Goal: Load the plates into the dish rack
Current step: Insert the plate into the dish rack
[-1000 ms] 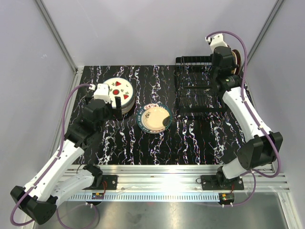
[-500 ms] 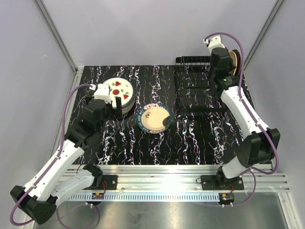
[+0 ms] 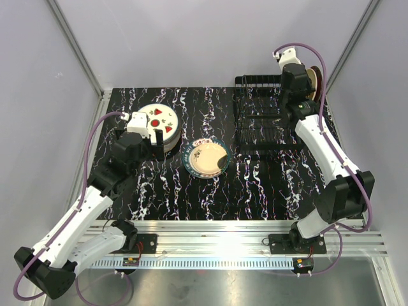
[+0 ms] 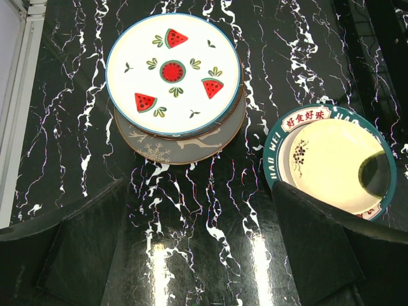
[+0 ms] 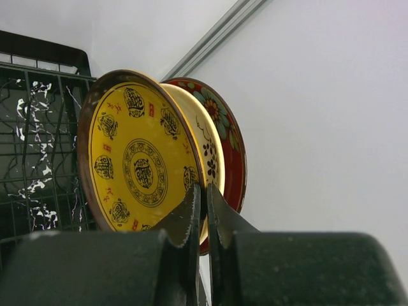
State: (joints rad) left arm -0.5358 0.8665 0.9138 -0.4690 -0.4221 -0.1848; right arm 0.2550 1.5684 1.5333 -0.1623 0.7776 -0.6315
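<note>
Right end effector (image 5: 204, 192) lifted slightly, clamped on yellow plate (image 5: 127, 159)

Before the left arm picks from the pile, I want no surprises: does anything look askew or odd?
Slightly askew: the watermelon plate sits shifted back on the grey plate lower down, whose near edge pokes out. The yellow plate in the right gripper stands upright. Nothing looks broken or spilled.
</note>
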